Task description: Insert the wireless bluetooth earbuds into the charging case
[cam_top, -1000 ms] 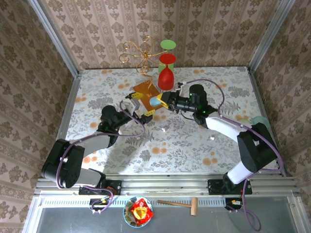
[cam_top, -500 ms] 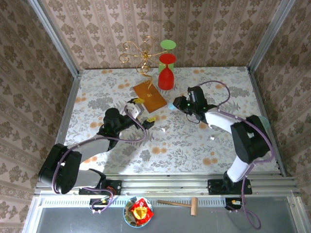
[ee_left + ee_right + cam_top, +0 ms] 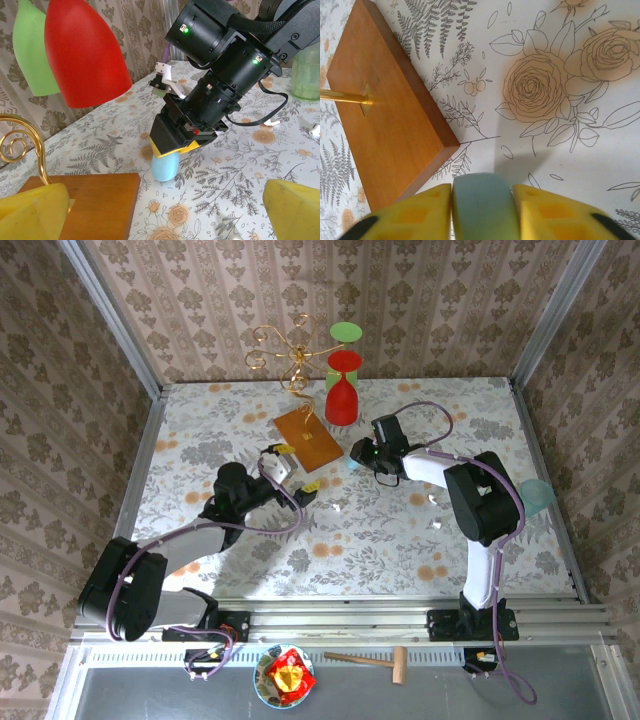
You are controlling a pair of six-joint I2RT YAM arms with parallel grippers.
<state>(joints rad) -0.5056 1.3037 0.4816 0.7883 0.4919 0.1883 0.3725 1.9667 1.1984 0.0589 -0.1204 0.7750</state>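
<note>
The right hand (image 3: 482, 197) clamps a light blue pebble-shaped plastic case (image 3: 481, 207) beside a brown wooden base (image 3: 390, 105); the left hand (image 3: 162, 215) gapes wide.

We can read no words, numbers or brand marks anywhere. The red and yellow packet (image 3: 287, 677) in the bowl (image 3: 262, 690), just off the worktop's (image 3: 350, 550) near edge, carries print too small for us to make out. A small white piece (image 3: 161, 68) on the right arm above the worktop bears dark marks we cannot decipher.
</note>
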